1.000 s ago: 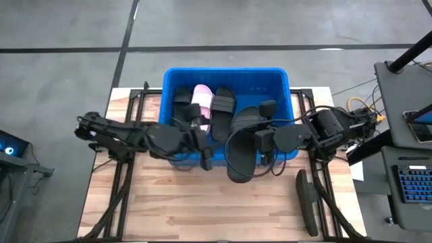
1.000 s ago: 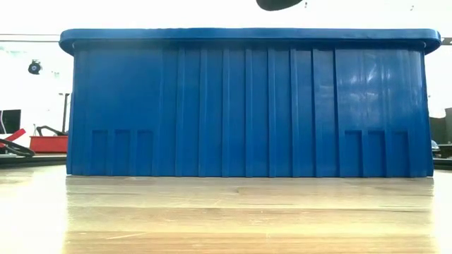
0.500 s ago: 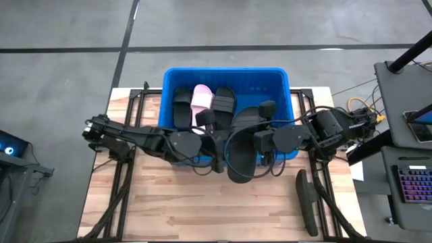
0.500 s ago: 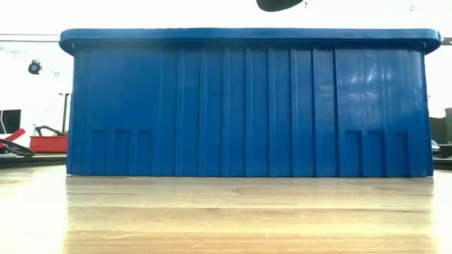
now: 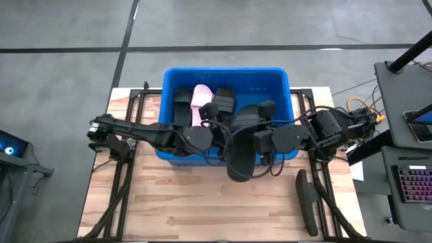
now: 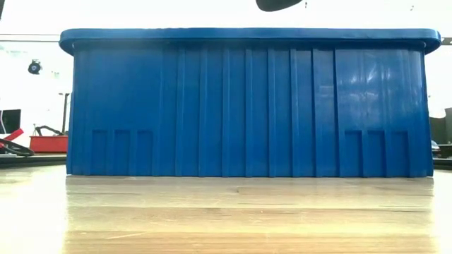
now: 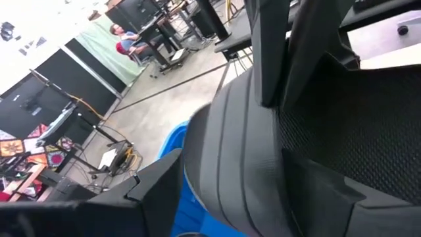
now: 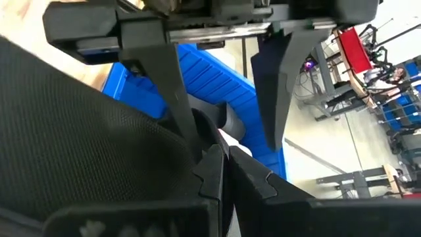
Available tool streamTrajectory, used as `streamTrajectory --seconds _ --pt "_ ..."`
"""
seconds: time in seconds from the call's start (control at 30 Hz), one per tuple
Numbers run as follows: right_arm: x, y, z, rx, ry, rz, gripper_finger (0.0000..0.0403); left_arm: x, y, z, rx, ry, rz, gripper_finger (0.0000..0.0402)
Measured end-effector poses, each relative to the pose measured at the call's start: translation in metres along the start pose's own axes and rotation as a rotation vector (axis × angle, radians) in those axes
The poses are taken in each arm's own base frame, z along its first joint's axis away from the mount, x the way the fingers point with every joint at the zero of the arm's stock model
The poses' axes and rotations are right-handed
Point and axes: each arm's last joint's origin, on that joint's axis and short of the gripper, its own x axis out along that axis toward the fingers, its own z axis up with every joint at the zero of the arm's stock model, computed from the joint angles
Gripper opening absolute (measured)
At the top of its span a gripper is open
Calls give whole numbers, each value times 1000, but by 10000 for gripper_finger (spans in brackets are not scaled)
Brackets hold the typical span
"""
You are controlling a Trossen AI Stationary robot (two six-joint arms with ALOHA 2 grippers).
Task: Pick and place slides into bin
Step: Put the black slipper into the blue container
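The blue bin (image 5: 277, 77) stands at the table's far middle and fills the low view (image 6: 247, 106). In it lie a black slide (image 5: 181, 104), a pink slide (image 5: 200, 98) and another black slide (image 5: 224, 101). My right gripper (image 5: 260, 142) is shut on a further black slide (image 5: 241, 158), which is held over the bin's near rim. Its underside shows at the top of the low view (image 6: 279, 3). My left gripper (image 5: 217, 125) is open just left of that slide, above the bin. It also shows in the right wrist view (image 8: 220, 99). My right gripper pinches the held slide's right side edge (image 5: 252, 143) between its two fingers, about midway along its length. The fingers come level from the table's right side and lie across the slide. The slide is lifted clear, its near end out past the bin's rim. My left gripper has one finger (image 8: 164, 85) right beside the slide's edge. I cannot tell whether it touches.
A long dark object (image 5: 307, 202) lies by the table's near right edge. Bare wood tabletop (image 5: 175, 202) spreads in front of the bin. Desks and equipment stand to the right of the table.
My left gripper has gone toward the table's right edge and then toward the far edge, from the bin's near wall to beside the held slide. The slide has stayed where it was.
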Motion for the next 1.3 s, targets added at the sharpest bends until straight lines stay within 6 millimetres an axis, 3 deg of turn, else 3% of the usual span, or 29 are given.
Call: streamTrajectory --seconds 0.17,0.5,0.9,1.1,1.3 --pt "0 0 0 -13 1 -1 11 11 -5 -5 15 20 -9 196" --pt "1 0 -1 -14 12 -1 11 16 -8 -5 7 18 4 13" --pt "3 -11 -16 158 123 -71 38 26 4 -12 24 70 73 3" --pt "-1 -13 -19 151 136 -89 88 33 9 -19 38 120 127 2" --pt "3 -12 -21 138 168 -99 163 34 7 -18 36 114 125 2"
